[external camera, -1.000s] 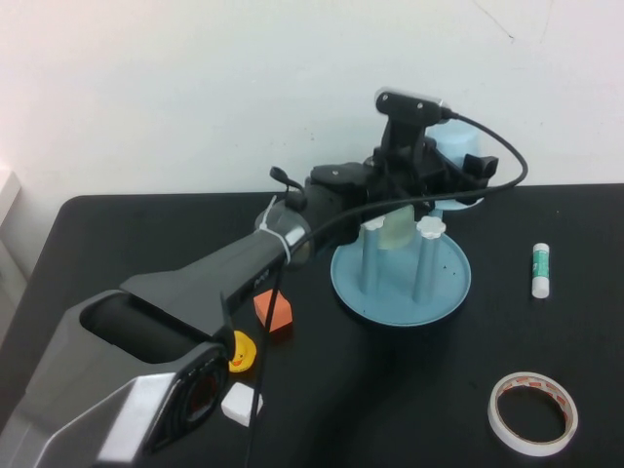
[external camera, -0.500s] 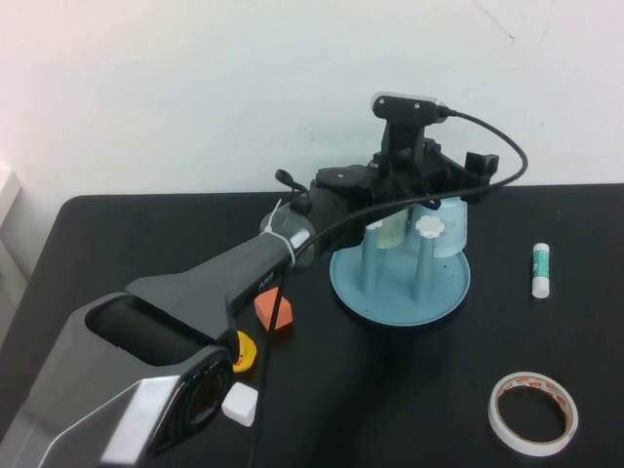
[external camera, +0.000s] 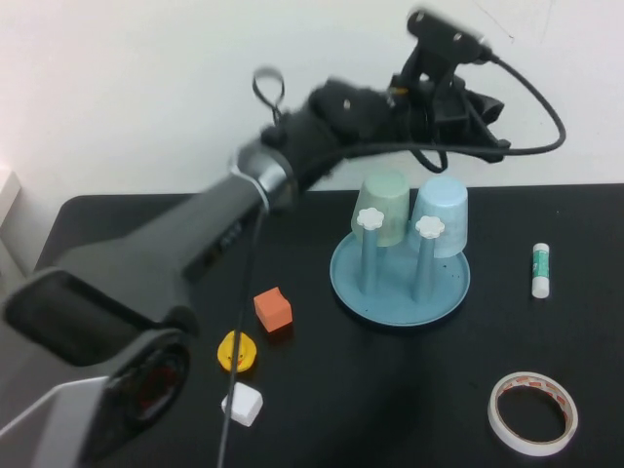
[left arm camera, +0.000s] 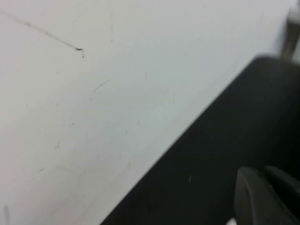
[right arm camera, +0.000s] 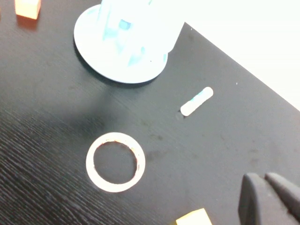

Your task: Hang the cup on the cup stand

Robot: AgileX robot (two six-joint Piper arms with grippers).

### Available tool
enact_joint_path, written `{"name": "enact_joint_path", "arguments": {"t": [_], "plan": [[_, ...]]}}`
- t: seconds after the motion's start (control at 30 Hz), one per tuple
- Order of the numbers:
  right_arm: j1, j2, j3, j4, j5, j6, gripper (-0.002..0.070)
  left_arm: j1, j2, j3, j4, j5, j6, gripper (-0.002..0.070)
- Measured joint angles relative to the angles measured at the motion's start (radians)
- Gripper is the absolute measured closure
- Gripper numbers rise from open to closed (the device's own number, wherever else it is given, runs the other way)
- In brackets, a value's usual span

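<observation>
The light blue cup (external camera: 441, 215) sits upside down over a back post of the cup stand (external camera: 400, 290), next to an upside-down pale green cup (external camera: 383, 207). Two front posts with white flower caps stand bare. My left gripper (external camera: 480, 115) is raised above and behind the cups, near the wall, and holds nothing. In the left wrist view its fingers (left arm camera: 260, 171) lie close together over the table's far edge. My right gripper (right arm camera: 262, 177) is shut and empty above the table, out of the high view. The stand also shows in the right wrist view (right arm camera: 93, 51).
A glue stick (external camera: 541, 269) lies right of the stand and a tape roll (external camera: 532, 412) at the front right. An orange cube (external camera: 273, 309), a yellow toy (external camera: 237, 352) and a white cube (external camera: 242, 404) lie left of the stand. The left arm spans the table's left side.
The left gripper has let go of the light blue cup, leaving it upside down on the stand. It has risen up and back toward the wall.
</observation>
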Motion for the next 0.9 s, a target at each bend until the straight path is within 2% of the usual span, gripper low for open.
{"name": "enact_joint_path", "arguments": {"t": [0.03, 0.2, 0.3, 0.37, 0.53, 0.7, 0.9], "plan": [[0.0, 0.0, 0.0, 0.0, -0.002, -0.008, 0.0678, 0.0, -0.024, 0.0, 0.105, 0.031, -0.069, 0.0666], [0.0, 0.0, 0.001, 0.0, -0.004, -0.014, 0.0678, -0.002, -0.146, 0.0, 0.813, 0.326, -0.515, 0.0674], [0.0, 0.0, 0.001, 0.0, -0.004, -0.016, 0.0678, -0.003, -0.217, 0.0, 1.098, 0.502, -0.673, 0.0675], [0.0, 0.0, 0.001, 0.0, -0.004, -0.016, 0.0678, -0.001, -0.27, 0.0, 1.205, 0.591, -0.706, 0.0675], [0.0, 0.0, 0.001, 0.0, -0.004, -0.016, 0.0678, 0.0, -0.425, 0.0, 1.319, 0.725, -0.754, 0.0675], [0.0, 0.0, 0.001, 0.0, -0.004, -0.016, 0.0678, 0.0, -0.612, -0.002, 1.308, 0.8, -0.776, 0.0675], [0.0, 0.0, 0.001, 0.0, -0.004, -0.016, 0.0678, 0.0, -0.795, -0.002, 1.214, 0.876, -0.815, 0.0675]]}}
